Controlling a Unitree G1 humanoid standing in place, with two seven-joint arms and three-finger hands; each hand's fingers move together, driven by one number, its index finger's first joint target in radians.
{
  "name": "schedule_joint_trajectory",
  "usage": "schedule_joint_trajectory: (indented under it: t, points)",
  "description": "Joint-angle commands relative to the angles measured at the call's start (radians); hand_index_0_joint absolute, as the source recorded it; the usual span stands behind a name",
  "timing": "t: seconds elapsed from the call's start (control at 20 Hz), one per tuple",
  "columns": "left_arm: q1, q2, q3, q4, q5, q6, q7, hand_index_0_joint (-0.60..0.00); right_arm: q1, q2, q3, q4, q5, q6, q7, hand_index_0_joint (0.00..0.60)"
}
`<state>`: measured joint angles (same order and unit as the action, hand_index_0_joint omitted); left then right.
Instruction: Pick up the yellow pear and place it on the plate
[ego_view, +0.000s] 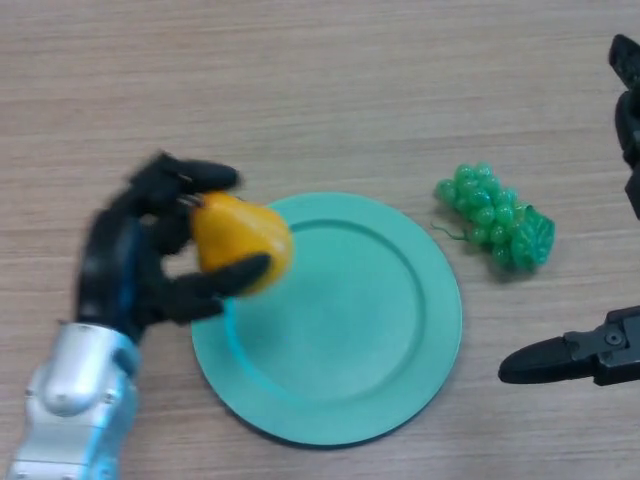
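The yellow pear (240, 243) is held in my left hand (130, 262), whose fingers and thumb curl round it. It hangs over the left rim of the round green plate (390, 300), which lies flat in the middle of the wooden table. My right hand (575, 358) shows at the right edge, low and to the right of the plate, with a straight finger pointing left and nothing in it.
A bunch of green grapes (495, 217) lies on the table just past the plate's upper right rim. A black part of my right hand (628, 110) shows at the top right edge.
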<state>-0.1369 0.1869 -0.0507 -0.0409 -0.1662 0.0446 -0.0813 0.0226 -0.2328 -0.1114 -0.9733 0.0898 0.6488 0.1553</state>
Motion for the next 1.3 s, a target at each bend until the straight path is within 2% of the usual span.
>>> schedule_joint_trajectory:
  t: [0.05, 0.2, 0.3, 0.35, 0.5, 0.65, 0.8, 0.9, 0.95, 1.0, 1.05, 1.15, 1.3]
  points:
    - [-0.067, 0.007, -0.016, 0.034, 0.021, -0.166, 0.041, -0.6, -0.023, -0.022, -0.078, -0.046, 0.026, -0.131, 0.001, 0.0]
    - [-0.112, 0.004, -0.058, 0.147, 0.044, -0.206, 0.063, -0.6, -0.005, -0.015, -0.117, -0.04, 0.051, -0.155, 0.009, 0.0]
    - [-0.151, 0.003, -0.096, 0.253, 0.163, -0.276, 0.077, -0.6, 0.01, -0.015, -0.137, -0.037, 0.058, -0.164, 0.014, 0.0]
    - [-0.177, 0.003, -0.111, 0.315, 0.259, -0.293, 0.11, -0.6, 0.017, -0.012, -0.157, -0.037, 0.07, -0.166, 0.015, 0.0]
    - [-0.21, 0.003, -0.134, 0.38, 0.292, -0.312, 0.148, -0.6, 0.034, -0.012, -0.196, -0.052, 0.096, -0.156, 0.032, 0.0]
    - [-0.23, 0.003, -0.143, 0.404, 0.277, -0.307, 0.143, -0.6, 0.041, -0.005, -0.196, -0.037, 0.075, -0.184, 0.03, 0.0]
    - [-0.209, 0.003, -0.136, 0.337, 0.272, -0.271, 0.077, -0.6, 0.031, -0.008, -0.191, -0.048, 0.081, -0.159, 0.024, 0.0]
    - [-0.201, 0.003, -0.13, 0.312, 0.274, -0.254, 0.063, -0.401, 0.031, -0.007, -0.19, -0.05, 0.084, -0.158, 0.023, 0.0]
    - [-0.191, 0.003, -0.119, 0.278, 0.272, -0.229, 0.046, -0.251, 0.032, -0.006, -0.187, -0.05, 0.086, -0.16, 0.022, 0.0]
    - [-0.177, 0.003, -0.101, 0.226, 0.263, -0.189, 0.024, -0.15, 0.032, -0.006, -0.18, -0.05, 0.085, -0.159, 0.019, 0.0]
    - [-0.139, 0.003, -0.051, 0.098, 0.243, -0.101, -0.033, 0.0, 0.03, -0.005, -0.163, -0.054, 0.087, -0.149, 0.011, 0.0]
    - [-0.101, 0.003, -0.003, -0.027, 0.209, -0.043, -0.061, 0.0, 0.012, -0.015, -0.145, -0.048, 0.083, -0.131, 0.008, 0.0]
    - [-0.042, 0.033, 0.026, -0.2, 0.234, -0.006, -0.101, 0.0, -0.012, -0.02, -0.121, -0.03, 0.082, -0.133, -0.001, 0.0]
